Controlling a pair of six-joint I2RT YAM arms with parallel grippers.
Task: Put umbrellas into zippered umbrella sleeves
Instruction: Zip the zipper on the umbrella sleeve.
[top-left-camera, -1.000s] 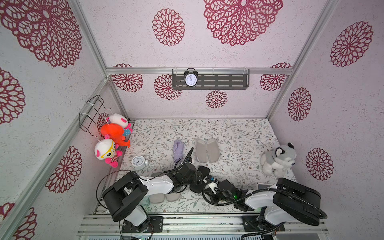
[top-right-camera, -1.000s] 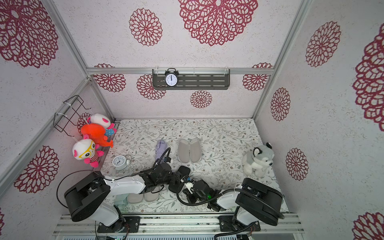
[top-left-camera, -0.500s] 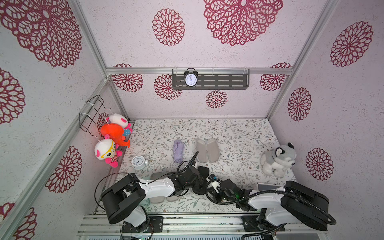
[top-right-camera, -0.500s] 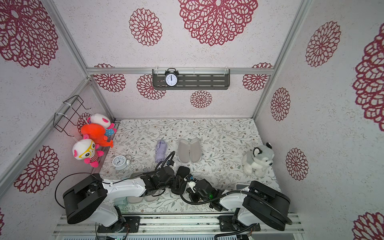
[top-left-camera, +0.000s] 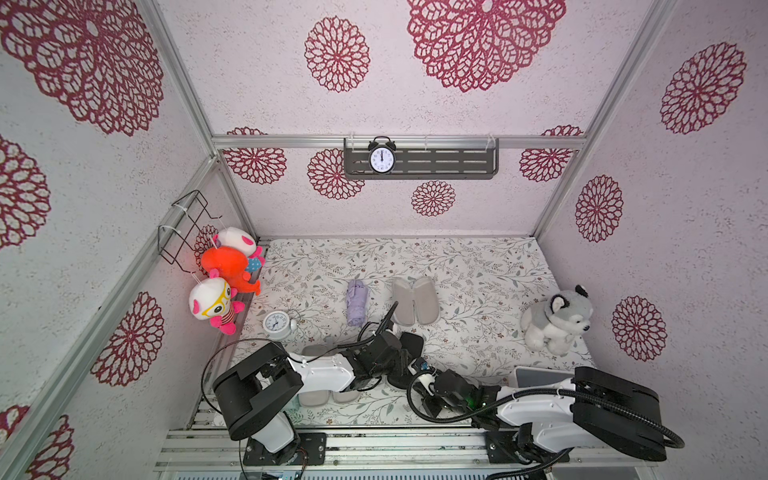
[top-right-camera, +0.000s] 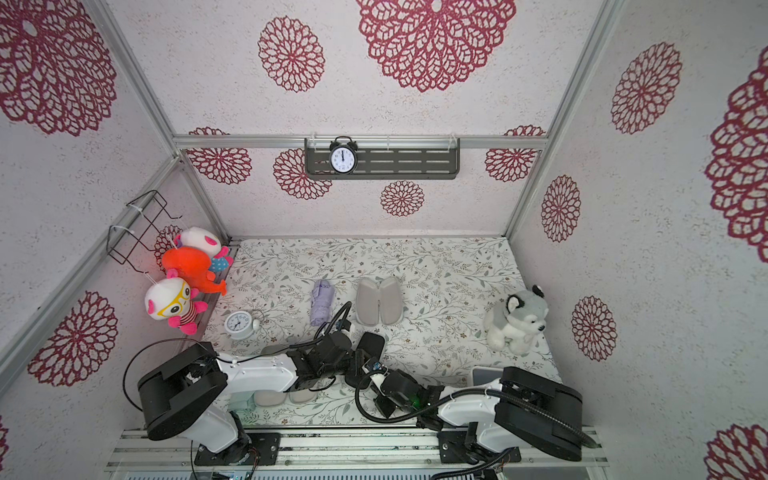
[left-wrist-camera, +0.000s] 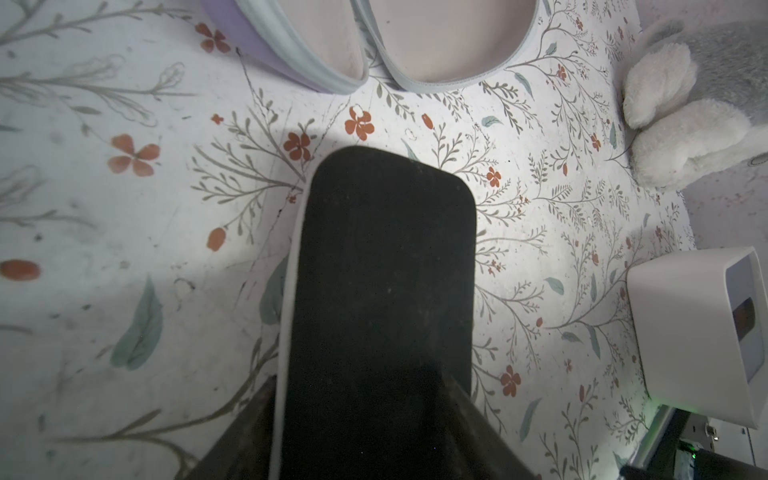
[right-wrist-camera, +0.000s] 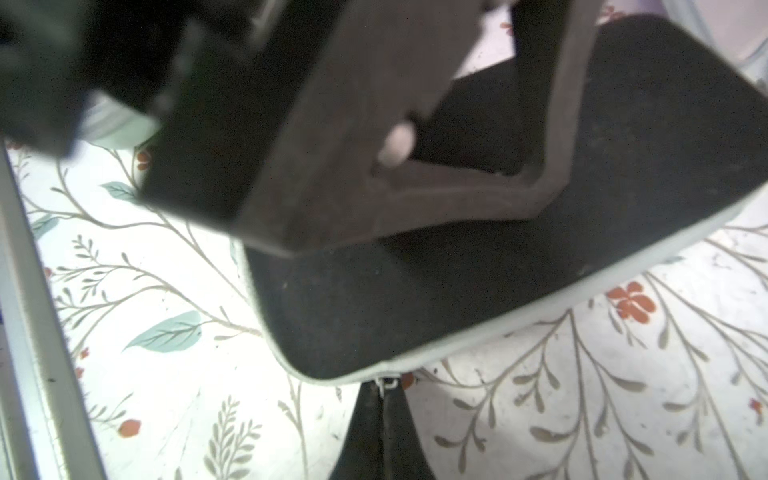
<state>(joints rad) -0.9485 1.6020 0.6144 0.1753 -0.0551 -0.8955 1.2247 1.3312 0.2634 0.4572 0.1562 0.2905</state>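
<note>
Black sleeve (left-wrist-camera: 386, 291): left fingers (left-wrist-camera: 243, 440) clasp it; right fingers (right-wrist-camera: 368, 436) pinch zip (right-wrist-camera: 388, 381), seen wrist-only.

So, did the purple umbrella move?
No. The umbrella lies where it did, between the white clock and the open sleeve.

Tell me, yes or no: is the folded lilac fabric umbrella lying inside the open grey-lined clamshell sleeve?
No, the lilac umbrella lies on the floral mat beside the open grey-lined sleeve, apart from it.
</note>
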